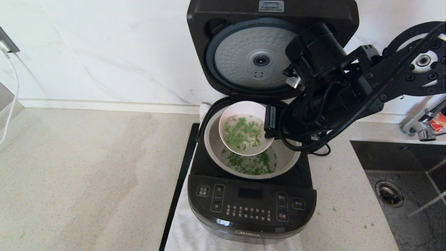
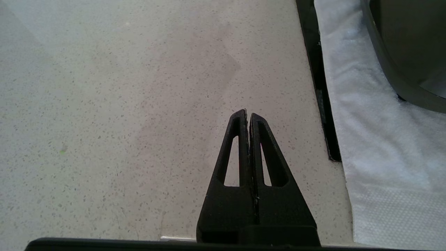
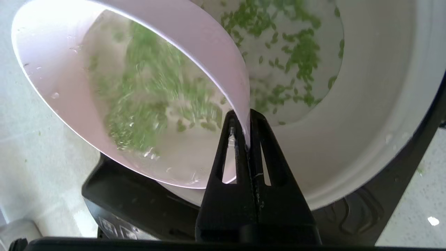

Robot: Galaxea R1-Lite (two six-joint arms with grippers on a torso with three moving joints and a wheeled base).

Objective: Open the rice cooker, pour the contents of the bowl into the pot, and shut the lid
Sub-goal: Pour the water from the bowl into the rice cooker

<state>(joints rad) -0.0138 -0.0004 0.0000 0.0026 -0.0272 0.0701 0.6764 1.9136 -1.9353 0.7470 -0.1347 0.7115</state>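
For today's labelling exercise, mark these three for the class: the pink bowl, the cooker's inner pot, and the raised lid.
bowl (image 1: 240, 108): head view, bare pink inner wall near the far rim.
pot (image 1: 211, 139): head view, cream inner wall on the robot's left.
lid (image 1: 240, 52): head view, dimpled silver disc on its underside.

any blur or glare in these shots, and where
Right wrist view: the green bits inside the tilted bowl are smeared, while those in the pot look crisp. Head view: soft sheen on the rice cooker front panel. Left wrist view: the left gripper and the countertop are sharp, with a faint shadow patch.
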